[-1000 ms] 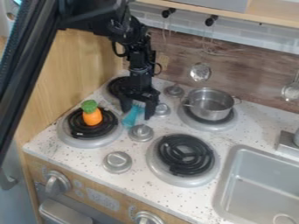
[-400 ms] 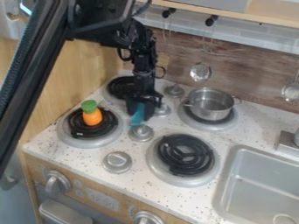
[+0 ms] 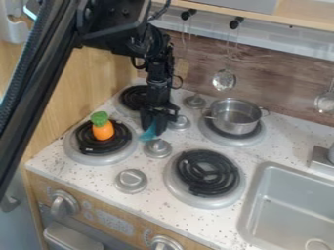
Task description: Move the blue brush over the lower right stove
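Above the counter (image 3: pixel 293 134), the black tool (image 3: pixel 155 129) is clamped on the blue brush (image 3: pixel 149 133), near a silver knob (image 3: pixel 157 148) and the burner (image 3: pixel 98 159) holding a toy carrot (image 3: pixel 102 130).

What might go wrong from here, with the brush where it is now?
The gripper has the brush between its fingers, with a part jutting out below; it could slip or twist when lifted.

A knob sits just in front of the brush, toward the lower right burner, so a low move might snag it.

Released off-centre, the brush may end up tilted on the raised knob.
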Controlling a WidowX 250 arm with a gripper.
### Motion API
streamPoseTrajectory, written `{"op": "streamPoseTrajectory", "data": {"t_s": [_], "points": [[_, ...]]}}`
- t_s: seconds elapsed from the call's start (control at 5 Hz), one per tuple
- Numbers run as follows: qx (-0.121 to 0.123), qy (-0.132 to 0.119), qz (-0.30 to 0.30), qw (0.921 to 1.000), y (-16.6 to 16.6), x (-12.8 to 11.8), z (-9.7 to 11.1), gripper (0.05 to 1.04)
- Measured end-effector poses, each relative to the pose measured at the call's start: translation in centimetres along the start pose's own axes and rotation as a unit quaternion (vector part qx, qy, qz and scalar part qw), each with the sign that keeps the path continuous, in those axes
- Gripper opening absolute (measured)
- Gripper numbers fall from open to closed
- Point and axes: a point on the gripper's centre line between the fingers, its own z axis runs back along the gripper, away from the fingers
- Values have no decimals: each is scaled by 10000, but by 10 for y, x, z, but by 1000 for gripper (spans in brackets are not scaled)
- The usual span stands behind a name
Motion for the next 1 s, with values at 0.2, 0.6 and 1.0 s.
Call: {"op": "streamPoseTrajectory", "data": {"t_s": [0.2, 0.6, 1.0], "points": [[-98, -205, -37, 9997, -5, -3, 2, 334], [-395, -919, -497, 9937, -31, -36, 65, 333], [-550, -524, -1363, 9878, -81, -73, 48, 333]]}}
